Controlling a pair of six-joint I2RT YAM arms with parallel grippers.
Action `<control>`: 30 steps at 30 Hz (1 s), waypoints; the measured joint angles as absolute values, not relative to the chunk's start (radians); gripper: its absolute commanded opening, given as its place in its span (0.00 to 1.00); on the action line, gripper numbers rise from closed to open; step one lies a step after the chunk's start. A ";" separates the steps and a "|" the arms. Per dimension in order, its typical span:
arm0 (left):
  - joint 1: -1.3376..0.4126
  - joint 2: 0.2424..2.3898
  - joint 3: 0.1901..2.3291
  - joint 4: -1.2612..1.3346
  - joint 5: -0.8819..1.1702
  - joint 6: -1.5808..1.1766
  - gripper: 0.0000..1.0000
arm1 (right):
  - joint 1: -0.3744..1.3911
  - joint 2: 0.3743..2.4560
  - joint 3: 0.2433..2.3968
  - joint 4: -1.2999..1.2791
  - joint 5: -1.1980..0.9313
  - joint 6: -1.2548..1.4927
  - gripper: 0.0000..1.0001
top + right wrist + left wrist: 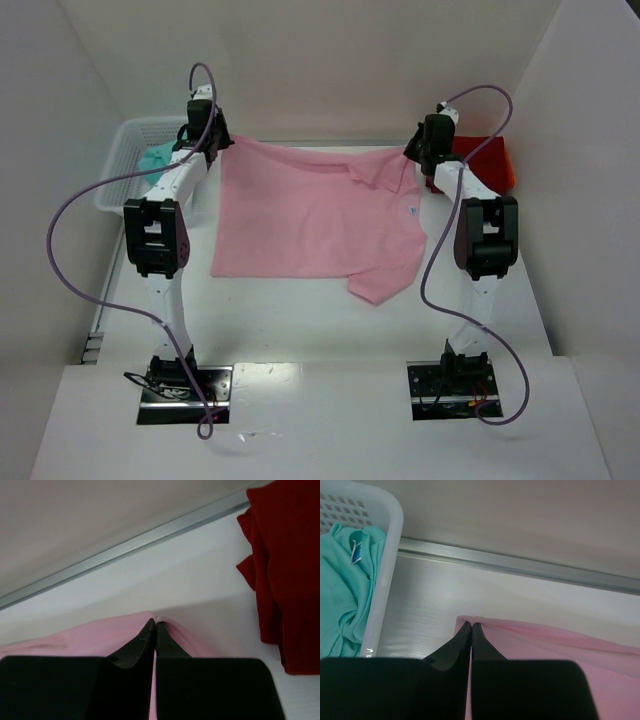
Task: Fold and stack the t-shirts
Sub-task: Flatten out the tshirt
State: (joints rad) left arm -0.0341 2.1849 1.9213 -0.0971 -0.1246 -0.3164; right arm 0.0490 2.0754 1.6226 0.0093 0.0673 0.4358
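White walls box in a white table point(320, 320), and on it the pink t-shirt point(300, 220) lies spread nearly flat between our two arms, with one sleeve rumpled at its near right. Our left gripper point(471, 626) is pinched tight on the shirt's far left corner. Our right gripper point(153, 625) is pinched just as tight at the far right end of the same edge. Neither pair of jaws shows a gap, and pink cloth peaks at their tips. The red t-shirt point(487, 160) sits bunched at the far right, and the teal t-shirt point(155, 158) lies in the white mesh basket point(118, 170) at the far left. We judge the step in hand to be the first fold of the pink shirt. To do it well we should lift both ends together and keep that far edge taut and level. We should then carry it toward the near edge without dragging the body, releasing only once the edges line up.
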 measured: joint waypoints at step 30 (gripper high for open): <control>0.000 2.425 2.067 -0.133 -0.065 -0.317 0.00 | 0.035 2.464 2.180 -0.136 0.021 0.422 0.01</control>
State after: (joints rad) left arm -0.0002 2.4252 2.0666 -0.1333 -0.0654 -0.3168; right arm 0.0345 2.4638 2.1796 -0.1360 0.0212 0.4221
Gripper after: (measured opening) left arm 0.008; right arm 0.015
